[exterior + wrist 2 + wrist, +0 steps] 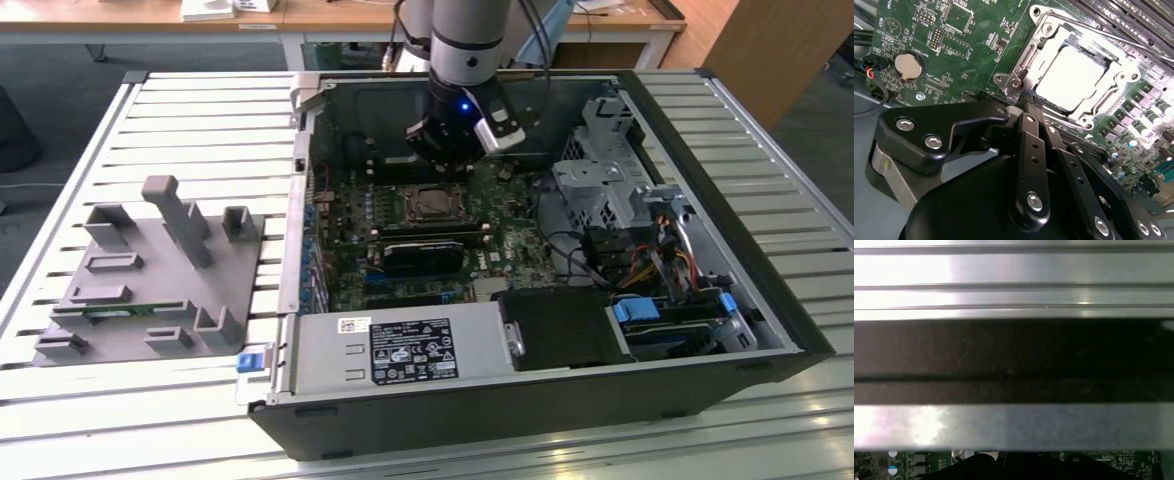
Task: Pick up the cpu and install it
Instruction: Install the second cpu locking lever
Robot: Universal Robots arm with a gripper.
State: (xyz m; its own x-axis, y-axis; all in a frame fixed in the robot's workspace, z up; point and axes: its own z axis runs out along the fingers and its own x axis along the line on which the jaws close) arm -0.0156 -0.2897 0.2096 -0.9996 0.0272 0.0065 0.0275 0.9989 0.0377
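Chip seating looks done: the cpu [1070, 77] lies flat inside the socket frame [1044, 30] on the green board [929, 30], its bright silver top facing up, square with the frame so its contacts can meet the socket. Just off the socket's far edge hangs the gripper [1030, 102], fingers [1026, 130] pressed together with nothing between them. In the exterior view the arm [467, 40] stands over the open computer case [747, 270], just behind the socket.
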